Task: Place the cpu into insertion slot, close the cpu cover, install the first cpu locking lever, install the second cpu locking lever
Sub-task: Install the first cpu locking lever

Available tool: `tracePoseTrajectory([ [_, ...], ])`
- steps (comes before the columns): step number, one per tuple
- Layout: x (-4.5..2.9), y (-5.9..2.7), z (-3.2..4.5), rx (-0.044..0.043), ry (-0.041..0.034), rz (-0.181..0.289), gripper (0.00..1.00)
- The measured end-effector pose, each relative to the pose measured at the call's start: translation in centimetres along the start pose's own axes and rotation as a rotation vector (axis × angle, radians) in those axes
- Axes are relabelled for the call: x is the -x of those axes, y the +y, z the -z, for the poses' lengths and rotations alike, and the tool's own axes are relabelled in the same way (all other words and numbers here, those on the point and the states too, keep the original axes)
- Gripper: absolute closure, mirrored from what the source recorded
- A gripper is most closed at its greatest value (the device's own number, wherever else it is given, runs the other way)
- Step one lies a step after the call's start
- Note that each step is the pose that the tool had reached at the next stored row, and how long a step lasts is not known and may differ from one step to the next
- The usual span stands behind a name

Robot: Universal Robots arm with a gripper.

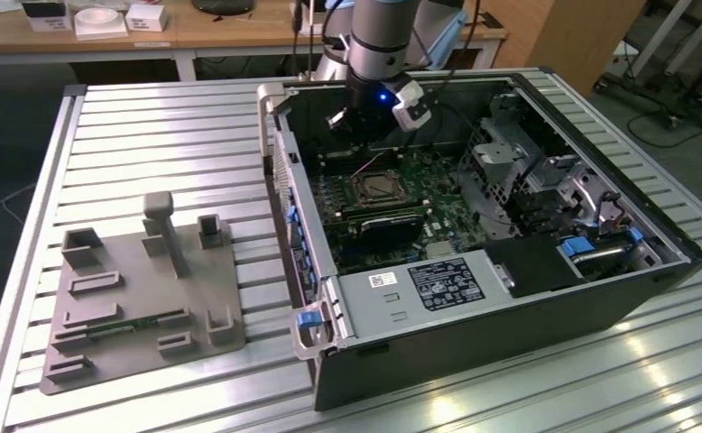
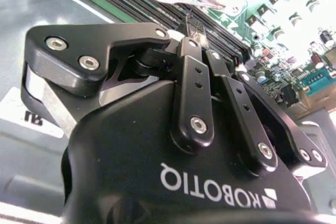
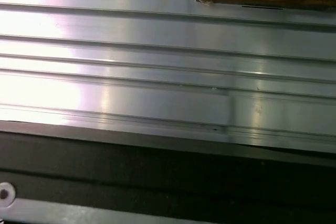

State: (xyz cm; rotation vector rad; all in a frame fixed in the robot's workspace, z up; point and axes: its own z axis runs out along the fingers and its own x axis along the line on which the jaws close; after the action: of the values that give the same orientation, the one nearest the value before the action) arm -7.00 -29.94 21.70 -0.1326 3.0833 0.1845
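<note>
Access into the black open-sided computer case point(image 1: 508, 334) is from above. The square dark insertion slot point(image 1: 379, 187) lies exposed between the silvery case wall point(image 1: 281, 171) on the exterior view's left and the grey metal drive cage point(image 1: 513, 149) on its right. A black rectangular card point(image 1: 387, 233) stands just beside it.

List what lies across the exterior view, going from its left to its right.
grey fixture plate → blue latch on the case front → insertion slot → metal drive cage

Arm point(image 1: 385, 36) vert., tool point(image 2: 193, 29) closed
</note>
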Motion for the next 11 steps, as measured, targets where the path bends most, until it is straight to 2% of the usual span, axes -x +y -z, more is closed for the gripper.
tracePoseTrajectory([
  [4, -0.03, -0.09, -0.60, 0.0004, -0.0001, 0.000, 0.90],
  [7, -0.05, -0.13, -0.74, 0.0001, 0.0002, 0.000, 0.90],
  [11, -0.04, -0.16, -0.83, -0.0062, 0.0009, 0.000, 0.90],
])
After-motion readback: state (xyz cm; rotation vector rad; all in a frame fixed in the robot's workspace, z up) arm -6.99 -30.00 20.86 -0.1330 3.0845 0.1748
